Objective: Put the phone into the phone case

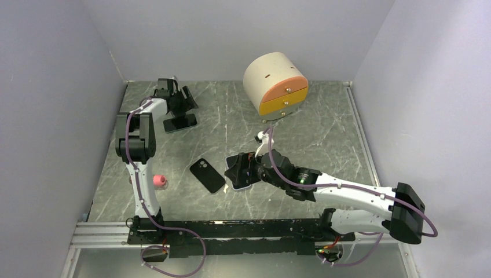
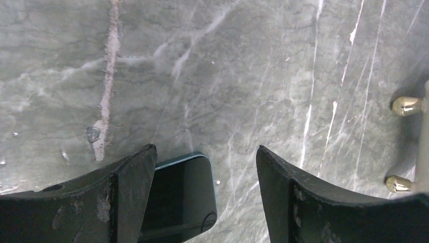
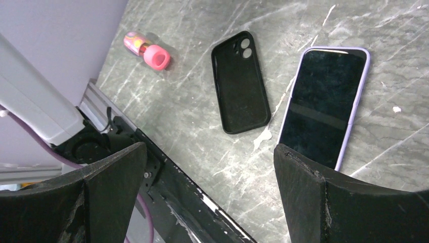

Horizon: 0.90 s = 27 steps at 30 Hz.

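A lilac-edged phone [image 3: 324, 106] lies screen up on the marble table, with the empty black phone case [image 3: 240, 88] just to its left, cavity up. In the top view the case [image 1: 207, 175] sits left of the phone [image 1: 245, 186]. My right gripper [image 3: 210, 147] hovers open over the phone's near end [image 1: 236, 172], holding nothing. My left gripper [image 1: 184, 104] is at the far left back, open [image 2: 205, 148], low over a second dark phone with a teal rim [image 2: 187, 192]. That phone's corner shows beside the left finger [image 2: 131, 187].
A pink and red small bottle [image 1: 159, 181] lies near the left arm's base [image 3: 146, 50]. A beige round drawer unit with an orange front [image 1: 275, 84] stands at the back centre; its brass feet [image 2: 404, 105] show in the left wrist view. Grey walls close three sides.
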{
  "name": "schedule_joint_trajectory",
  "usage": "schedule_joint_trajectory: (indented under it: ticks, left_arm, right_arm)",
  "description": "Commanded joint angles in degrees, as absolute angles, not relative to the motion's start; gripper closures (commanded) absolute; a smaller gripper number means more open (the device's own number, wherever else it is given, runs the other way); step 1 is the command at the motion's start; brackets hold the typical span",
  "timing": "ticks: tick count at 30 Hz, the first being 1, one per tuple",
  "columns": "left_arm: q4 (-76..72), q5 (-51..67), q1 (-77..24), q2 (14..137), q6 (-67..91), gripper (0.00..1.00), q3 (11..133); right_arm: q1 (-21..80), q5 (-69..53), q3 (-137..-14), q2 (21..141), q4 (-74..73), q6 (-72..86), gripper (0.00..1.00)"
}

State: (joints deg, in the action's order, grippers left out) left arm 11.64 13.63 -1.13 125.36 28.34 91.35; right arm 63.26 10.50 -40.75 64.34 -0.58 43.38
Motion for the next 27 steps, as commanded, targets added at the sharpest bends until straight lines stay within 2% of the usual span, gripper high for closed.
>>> schedule_joint_trajectory:
  ticks: [1,14,21,27]
  left_arm:
    - [15.6,17.5,-2.3,125.3,28.3,0.23,91.2]
    - [25.8,7.3,-3.8,117.9,26.2,0.24,82.9]
    - [29.5,1.1,-3.8,109.2,28.0,0.24,75.8]
    - [33.2,-8.0,-3.8,105.0,28.1,0.22,76.4]
  right_arm:
    - [63.4,11.9,-40.5,61.7,1.3,45.0,0.02]
    - [63.4,9.6,-40.5,62.9,2.5,45.6,0.02]
    - [63.4,8.9,-41.1,64.3,2.3,45.5,0.02]
    - [63.4,9.6,-40.2,62.8,3.9,46.1,0.02]
